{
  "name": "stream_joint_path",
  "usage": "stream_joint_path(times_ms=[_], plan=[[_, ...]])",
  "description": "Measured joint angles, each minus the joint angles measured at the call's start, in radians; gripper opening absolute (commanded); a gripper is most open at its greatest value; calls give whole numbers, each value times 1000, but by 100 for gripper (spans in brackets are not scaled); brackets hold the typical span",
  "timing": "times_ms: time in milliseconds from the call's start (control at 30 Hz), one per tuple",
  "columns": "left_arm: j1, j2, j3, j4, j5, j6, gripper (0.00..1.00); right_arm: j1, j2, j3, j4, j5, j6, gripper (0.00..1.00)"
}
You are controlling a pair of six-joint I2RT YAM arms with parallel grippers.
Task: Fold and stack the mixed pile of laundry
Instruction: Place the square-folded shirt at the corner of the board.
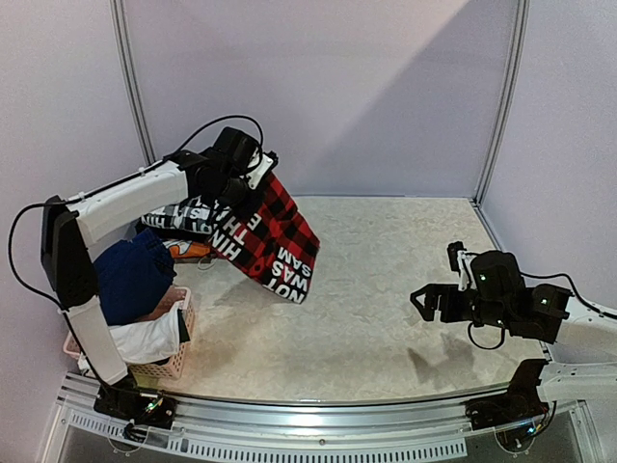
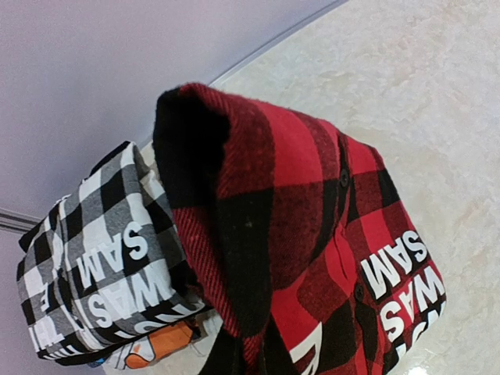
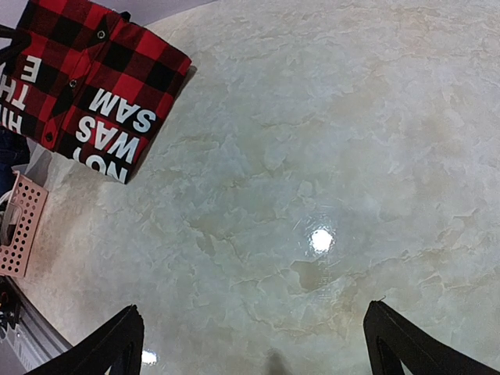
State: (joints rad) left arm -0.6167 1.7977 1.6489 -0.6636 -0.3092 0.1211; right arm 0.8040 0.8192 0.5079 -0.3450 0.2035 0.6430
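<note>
The left tool [image 1: 255,166], clamped on the red-and-black plaid shirt [image 1: 281,236], hangs it above the desk [image 1: 386,280] at ten o'clock, while the right tool [image 1: 421,303] hovers at four o'clock, jaws apart.

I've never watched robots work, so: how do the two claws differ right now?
The left gripper is shut on the red plaid shirt; the right gripper stands open and empty. The left is raised high, shirt dangling; the right hangs low over the table. Both are black.
</note>
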Motion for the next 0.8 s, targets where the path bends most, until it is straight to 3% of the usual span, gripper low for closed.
stream_joint_path(times_ms=[333, 800], plan=[[26, 51, 120, -53, -70, 109, 0, 0, 0, -12, 2, -2, -5, 99], [112, 105, 368, -126, -65, 180, 0, 0, 0, -21, 13, -4, -5, 99]])
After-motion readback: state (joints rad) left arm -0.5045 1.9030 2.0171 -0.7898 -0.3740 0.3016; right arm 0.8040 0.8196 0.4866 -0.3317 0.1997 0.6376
